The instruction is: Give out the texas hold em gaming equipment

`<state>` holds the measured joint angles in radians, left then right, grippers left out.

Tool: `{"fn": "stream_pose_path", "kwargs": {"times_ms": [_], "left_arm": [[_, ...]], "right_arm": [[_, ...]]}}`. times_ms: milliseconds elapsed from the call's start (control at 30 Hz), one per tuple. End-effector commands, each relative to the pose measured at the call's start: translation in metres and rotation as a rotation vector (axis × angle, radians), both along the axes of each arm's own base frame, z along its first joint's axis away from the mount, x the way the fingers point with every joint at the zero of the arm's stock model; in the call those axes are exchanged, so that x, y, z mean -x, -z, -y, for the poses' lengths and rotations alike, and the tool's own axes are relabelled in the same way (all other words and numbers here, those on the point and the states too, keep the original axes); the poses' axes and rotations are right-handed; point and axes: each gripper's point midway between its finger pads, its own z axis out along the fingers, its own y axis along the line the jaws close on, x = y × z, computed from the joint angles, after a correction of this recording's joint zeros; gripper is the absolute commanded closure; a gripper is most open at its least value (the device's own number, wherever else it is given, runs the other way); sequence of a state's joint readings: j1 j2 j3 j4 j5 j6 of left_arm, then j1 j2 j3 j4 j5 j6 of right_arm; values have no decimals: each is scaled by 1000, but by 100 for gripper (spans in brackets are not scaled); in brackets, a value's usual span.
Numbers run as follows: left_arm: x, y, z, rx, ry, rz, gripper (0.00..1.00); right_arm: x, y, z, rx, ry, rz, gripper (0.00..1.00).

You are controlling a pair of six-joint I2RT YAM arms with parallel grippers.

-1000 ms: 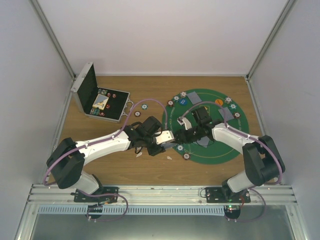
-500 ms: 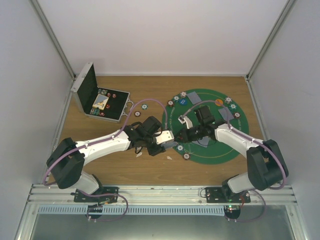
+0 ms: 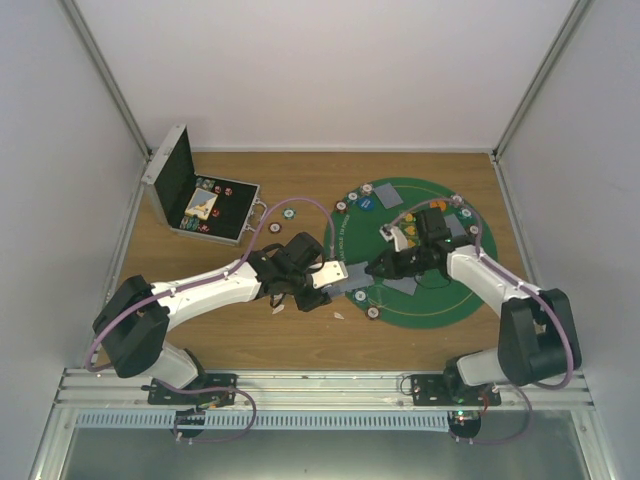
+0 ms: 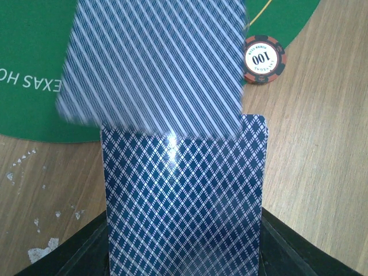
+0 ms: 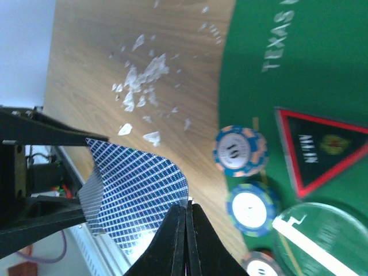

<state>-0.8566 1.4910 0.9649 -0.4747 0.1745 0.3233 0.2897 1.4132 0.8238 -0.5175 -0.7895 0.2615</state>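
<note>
Right end effector (image 5: 185,211) pulled toward 3 o'clock, pinched shut on a playing card (image 5: 135,190); left end effector (image 4: 184,256) clamps the deck (image 4: 184,195).

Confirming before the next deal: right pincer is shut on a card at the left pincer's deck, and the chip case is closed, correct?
No: the chip case stands open, lid raised, per the top view. The right pincer does grip the card.

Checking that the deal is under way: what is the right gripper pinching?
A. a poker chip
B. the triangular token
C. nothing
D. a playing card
D: the right gripper's closed fingertips pinch the edge of a bent blue-patterned playing card, while the left gripper holds the deck.
</note>
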Motion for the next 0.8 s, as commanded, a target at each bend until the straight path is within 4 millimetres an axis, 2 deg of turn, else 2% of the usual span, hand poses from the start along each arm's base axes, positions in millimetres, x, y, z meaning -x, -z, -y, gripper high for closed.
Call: {"fn": "stream_pose_path", "kwargs": {"times_ms": [0,400,433,567,767], "left_arm": [[-6,-16,6,53,-2,46,43],[-10,-17,4,44,-13,57,43],[-10,-16,3,38,-17,60,43],[-12,-14,0,31,-27,60,43],[-17,-11,-6,16,-50,62,43]], "right_arm": [[-15,-4,33,50,98,39,100],[-116,-4,109,20,782,49,99],[-142,-10,121,-50,890,58,99],[-177,-2,132,-77,965,30,100],[-222,13,129,-115,989,-12,99]]}}
